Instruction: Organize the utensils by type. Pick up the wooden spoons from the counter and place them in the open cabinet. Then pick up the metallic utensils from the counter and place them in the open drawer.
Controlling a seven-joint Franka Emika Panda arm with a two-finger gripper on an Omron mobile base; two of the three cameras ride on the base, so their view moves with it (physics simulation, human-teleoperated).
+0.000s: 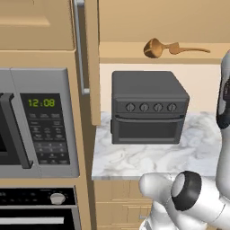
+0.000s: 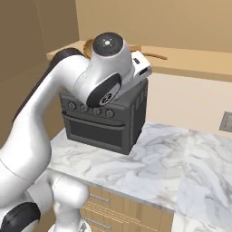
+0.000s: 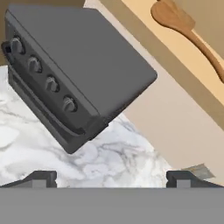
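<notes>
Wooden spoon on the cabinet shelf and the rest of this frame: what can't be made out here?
- wooden spoon: in the right base view the arm's joint covers its bowl; in the hand view its handle runs off the right edge.
- toaster oven: knob markings too small in every view.
- hand: fingertips stand wide apart, empty; its body is cut off by the bottom edge.
- microwave: cut off by the left edge.

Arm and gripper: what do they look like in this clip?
The arm is glossy white with rounded links, dark grey bands at the joints and a round white joint cap. The gripper has two small, dark, blocky fingertips. No cables visible.
</notes>
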